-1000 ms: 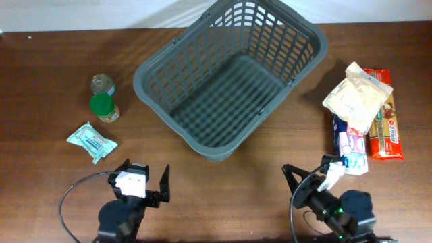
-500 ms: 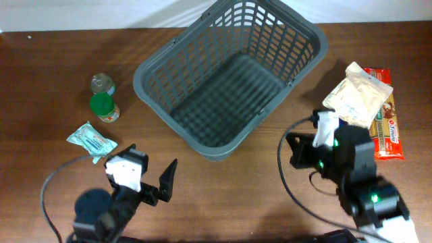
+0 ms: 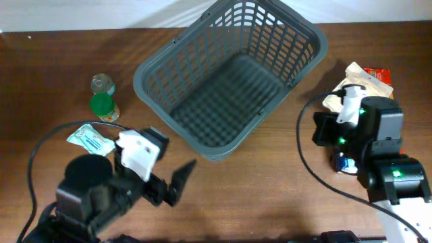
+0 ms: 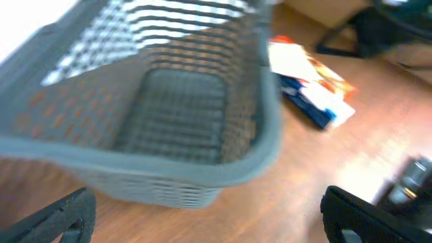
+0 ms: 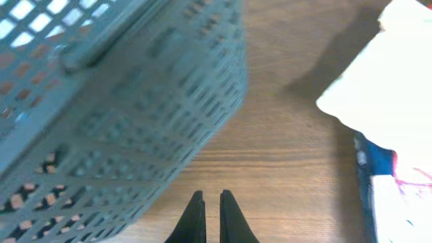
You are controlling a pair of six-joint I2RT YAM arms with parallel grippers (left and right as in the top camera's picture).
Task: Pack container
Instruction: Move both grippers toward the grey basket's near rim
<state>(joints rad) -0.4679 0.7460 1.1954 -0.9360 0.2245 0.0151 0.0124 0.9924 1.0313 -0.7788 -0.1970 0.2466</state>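
The container [image 3: 223,88] is a large dark grey slotted basket, empty, at the table's back middle. It fills the left and middle of the left wrist view [image 4: 202,165] and the left of the right wrist view [image 5: 101,101]. My left gripper [image 3: 173,158] is open wide and empty, just in front of the basket's near corner; its fingers sit at the edges of its wrist view [image 4: 209,223]. My right gripper [image 3: 317,128] is shut and empty over bare wood [image 5: 210,216], between the basket's right side and the groceries.
A green-lidded jar [image 3: 102,108], a small can [image 3: 101,84] and a teal packet [image 3: 91,140] lie at the left. A white pouch [image 3: 354,94] [image 5: 391,88], a red pasta pack [image 3: 381,74] and a blue pack [image 3: 343,162] [image 5: 378,196] lie at the right.
Both arms have come forward from the table's front edge. The left gripper moved toward the basket's near corner. The right gripper moved up beside the right-hand groceries.
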